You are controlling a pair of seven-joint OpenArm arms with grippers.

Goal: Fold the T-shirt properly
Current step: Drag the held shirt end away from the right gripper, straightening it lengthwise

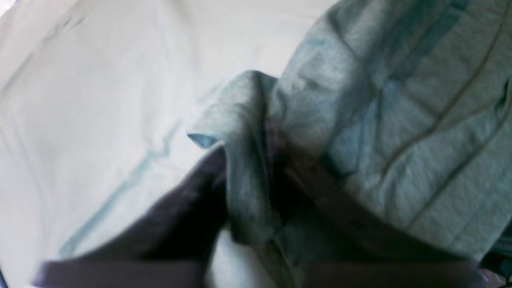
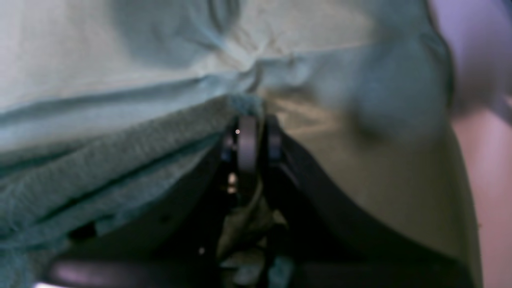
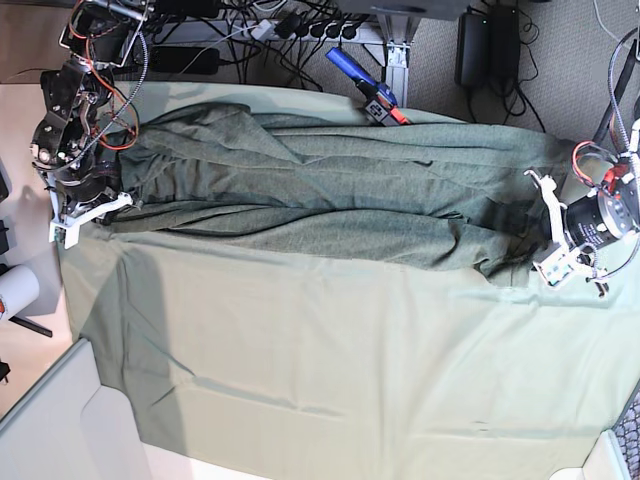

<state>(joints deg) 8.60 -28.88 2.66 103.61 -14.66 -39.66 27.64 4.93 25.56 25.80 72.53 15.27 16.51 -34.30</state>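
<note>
The T-shirt [image 3: 330, 195], dark heathered grey-green, lies stretched in a wrinkled band across the far half of the pale mint table cloth [image 3: 330, 350]. At the band's left end my right gripper [image 3: 118, 203] holds it. In the right wrist view that gripper [image 2: 256, 120] is shut, with bunched T-shirt [image 2: 120, 168] fabric pinched between its fingertips. My left gripper [image 3: 535, 258] is at the band's right end. In the blurred left wrist view this gripper [image 1: 250, 152] has its dark fingers [image 1: 192, 208] parted, and a rounded fold of the T-shirt [image 1: 400, 100] lies loosely between them.
A blue-handled tool [image 3: 362, 82] lies at the table's far edge behind the shirt. Cables and black power adapters [image 3: 488, 45] crowd the floor beyond. A white roll [image 3: 15, 290] stands off the table's left side. Table cloth [image 1: 100, 100] shows beside the left gripper.
</note>
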